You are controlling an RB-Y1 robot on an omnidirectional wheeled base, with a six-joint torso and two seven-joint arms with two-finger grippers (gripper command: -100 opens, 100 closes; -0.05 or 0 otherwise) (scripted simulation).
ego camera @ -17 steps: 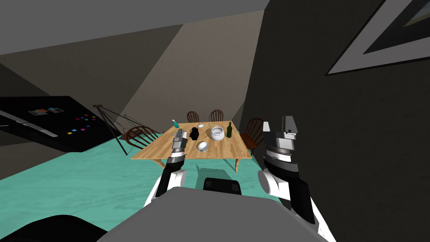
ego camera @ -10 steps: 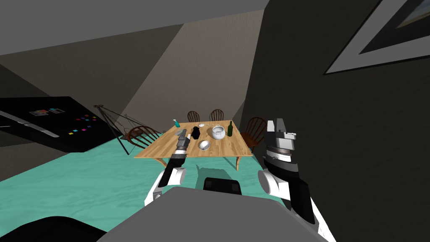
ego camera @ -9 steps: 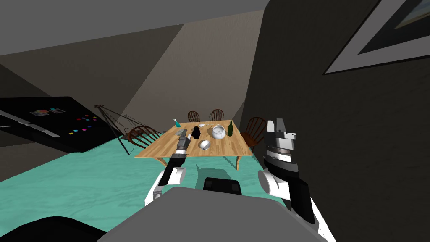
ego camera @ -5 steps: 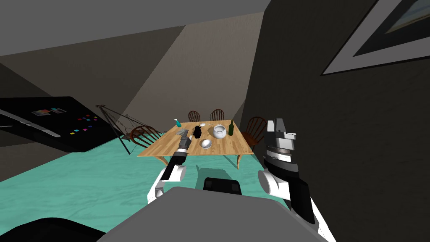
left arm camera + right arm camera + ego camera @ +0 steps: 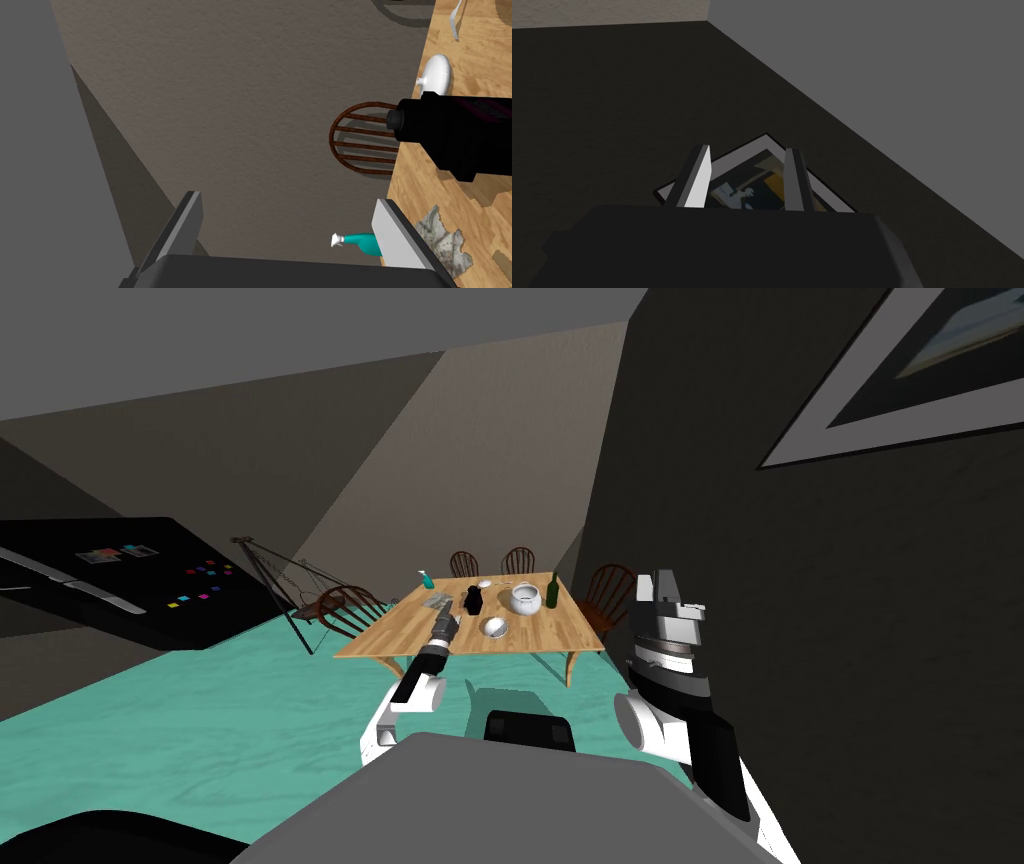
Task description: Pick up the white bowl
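My right gripper is raised close at my right by the dark wall, jaws narrowly parted and empty. My left gripper reaches over the left part of the wooden table, jaws wide apart, holding nothing. The white bowl sits on the table just right of it, untouched. Farther back stand a black jug, a white pot, a green bottle and, far left, a teal spray bottle.

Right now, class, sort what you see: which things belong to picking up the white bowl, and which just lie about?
Job in hand: white bowl; left gripper; table.
Lying about: white pot; green bottle; black object; teal spray bottle; crumpled grey wad.
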